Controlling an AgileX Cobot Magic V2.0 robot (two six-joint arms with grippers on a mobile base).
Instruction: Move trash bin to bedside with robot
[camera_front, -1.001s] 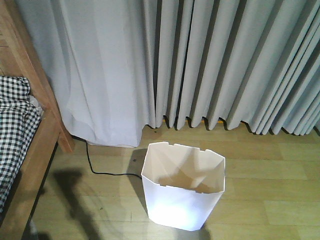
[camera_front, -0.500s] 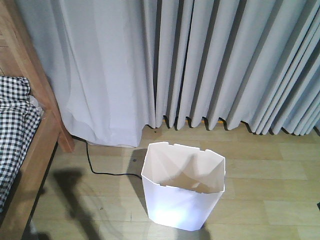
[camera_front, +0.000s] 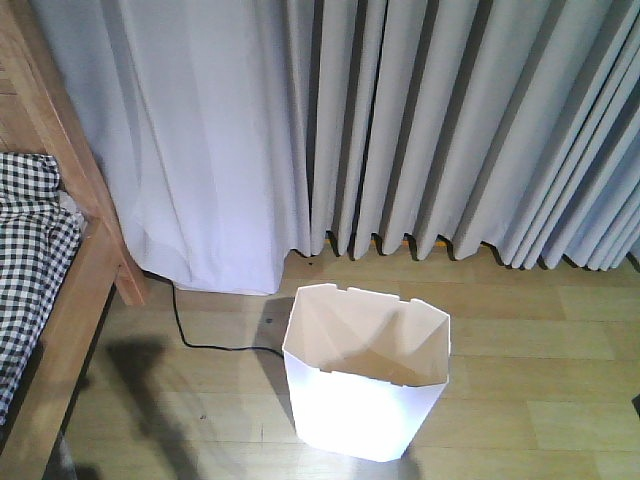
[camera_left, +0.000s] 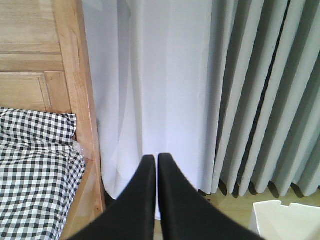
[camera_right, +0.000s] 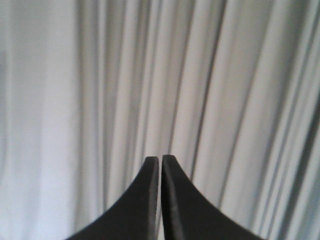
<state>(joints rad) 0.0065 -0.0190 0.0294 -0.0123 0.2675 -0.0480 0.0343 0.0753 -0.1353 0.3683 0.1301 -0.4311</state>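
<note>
The white faceted trash bin (camera_front: 365, 375) stands upright on the wood floor in the front view, low and centre, its cream inside empty. Its rim corner (camera_left: 287, 212) peeks in at the lower right of the left wrist view. The bedside is at the left: a light wooden bed frame (camera_front: 90, 250) with checkered bedding (camera_front: 28, 250), also seen as post (camera_left: 80, 100) and bedding (camera_left: 37, 170). My left gripper (camera_left: 156, 157) is shut on nothing, pointing at the curtain beside the bed post. My right gripper (camera_right: 160, 158) is shut, empty, facing curtain folds. No gripper shows in the front view.
Grey pleated curtains (camera_front: 400, 130) hang across the back down to the floor. A black cable (camera_front: 200, 340) runs over the floor between the bed leg and the bin. An arm shadow (camera_front: 145, 390) lies on the boards left of the bin.
The front view has not shifted; the bin and bed frame sit where they were. Nothing was grasped or released.
</note>
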